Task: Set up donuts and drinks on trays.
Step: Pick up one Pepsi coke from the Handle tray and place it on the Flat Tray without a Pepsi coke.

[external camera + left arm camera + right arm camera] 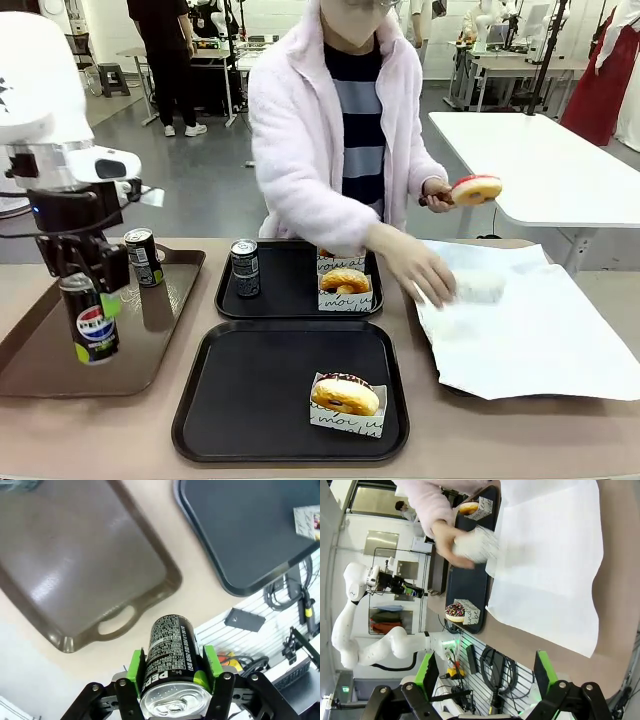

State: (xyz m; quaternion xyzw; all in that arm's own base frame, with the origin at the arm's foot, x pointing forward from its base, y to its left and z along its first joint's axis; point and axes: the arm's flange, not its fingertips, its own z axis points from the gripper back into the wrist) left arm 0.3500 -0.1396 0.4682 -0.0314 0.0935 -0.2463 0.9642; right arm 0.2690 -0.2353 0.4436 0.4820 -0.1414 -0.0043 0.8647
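Note:
My left gripper point(92, 318) is shut on the black Pepsi can point(95, 332), held upright over the brown tray point(40, 350). In the left wrist view the can point(172, 662) sits between the green pads point(135, 664). A grey-black can point(245, 268) and two sleeved donuts point(345, 282) stand on the far black tray point(290, 300). A chocolate donut point(345, 397) lies on the near black tray point(250, 400). The person holds a red-iced donut point(476, 189). My right gripper point(485, 680) is open, with nothing between its fingers.
Another grey-black can point(145, 257) stands on the brown tray. The person's other hand point(425, 275) holds a white sleeve point(480, 288) over the white paper-lined tray point(530, 330) at the right. Bare tabletop point(100, 430) runs along the front edge.

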